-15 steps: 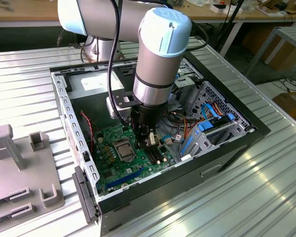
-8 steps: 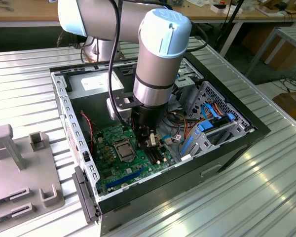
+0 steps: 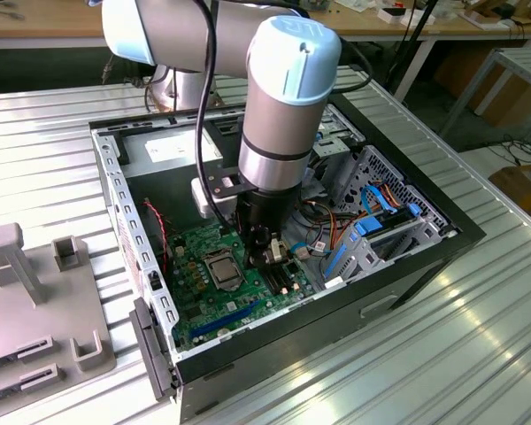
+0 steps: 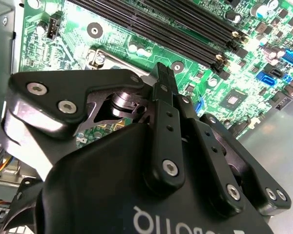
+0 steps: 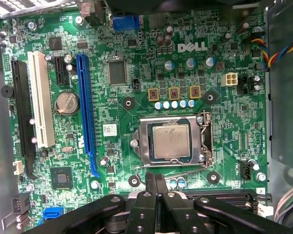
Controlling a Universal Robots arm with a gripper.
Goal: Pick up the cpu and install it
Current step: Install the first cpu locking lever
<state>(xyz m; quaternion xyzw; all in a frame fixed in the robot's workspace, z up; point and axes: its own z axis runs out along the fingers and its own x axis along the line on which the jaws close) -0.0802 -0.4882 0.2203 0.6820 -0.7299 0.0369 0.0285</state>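
Computer case (image 3: 442,232): I log one open black tower lying on its side on the ribbed metal table (image 3: 53,159); the arm (image 3: 279,106) reaches down into it from above.
Case contents, board: a green motherboard (image 3: 195,305) lies flat on the case floor, toward the case corner nearest the exterior view's left.
Case contents, drive bay: I see a grey metal cage (image 3: 385,243) with blue cables at the case side toward the exterior view's right, with loose coloured wires between it and the board.
Socket frame (image 5: 142,141): a shiny metal frame, near the middle of the board in the first wrist view.
Cpu (image 5: 171,141): I find it seated inside the socket frame, dull grey top up, lying flat and square with the frame; in the exterior view it shows as a grey square (image 3: 222,266) just beside the gripper.
Gripper (image 5: 156,178): its two black fingers are pressed together with nothing between them; I place the tips over the board just outside the socket frame's edge, next to the long black memory slots (image 4: 151,27).
Fixture plate (image 3: 35,310): a grey plate with upright blocks, on the table outside the case, at the exterior view's left edge.
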